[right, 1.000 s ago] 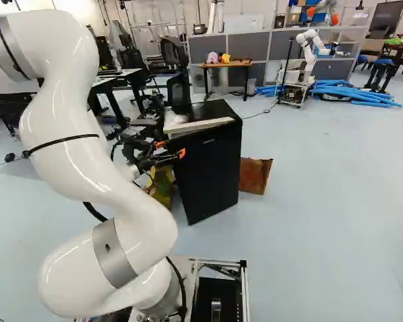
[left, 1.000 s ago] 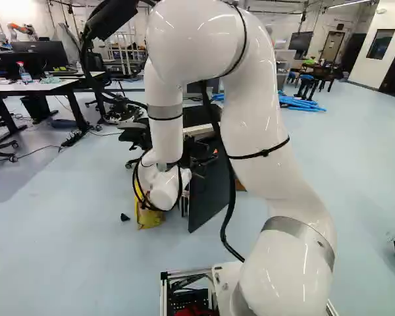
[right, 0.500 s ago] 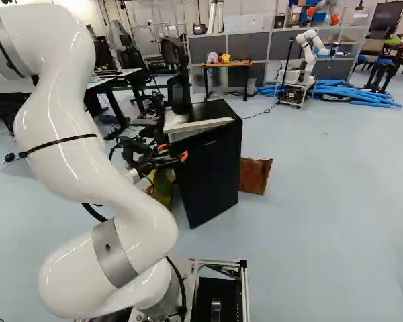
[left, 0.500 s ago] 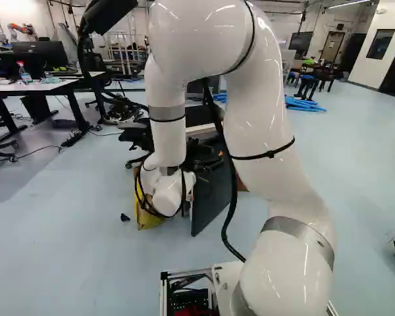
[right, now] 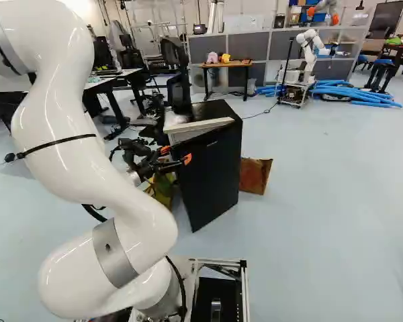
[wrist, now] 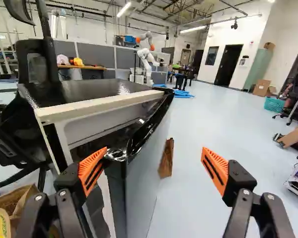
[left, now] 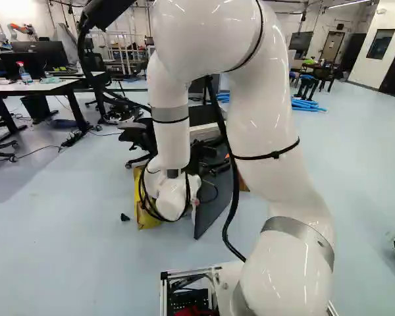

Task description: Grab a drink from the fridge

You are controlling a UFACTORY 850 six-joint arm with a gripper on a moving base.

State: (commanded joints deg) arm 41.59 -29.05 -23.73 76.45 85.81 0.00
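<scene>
The black fridge [right: 218, 144] stands ahead of the arm, its door [right: 198, 184] ajar. In the right base view the gripper [right: 177, 155] is at the door's upper free edge. From the wrist, the gripper [wrist: 155, 149] is spread wide, with nothing clasped. The door's top corner [wrist: 117, 154] lies between its fingers, much closer to one finger [wrist: 92, 171], which stands on the opening's side. The other finger [wrist: 216, 168] stands well clear, beyond the door's outer face. A pale frame [wrist: 97, 106] rims the fridge's opening. No drink shows; most of the inside is hidden.
A black office chair [wrist: 37, 94] is close beside the fridge. A yellow bag [left: 145, 201] lies on the floor by the opening; a brown board [right: 255, 176] leans behind the fridge. Further back are desks [left: 36, 85], blue tubes [right: 356, 92] and another robot [right: 309, 54].
The fridge door has swung slightly further out toward the base. My arm's wrist and gripper have moved a little to the right and toward the base, fingers still spread. The base has not moved.
</scene>
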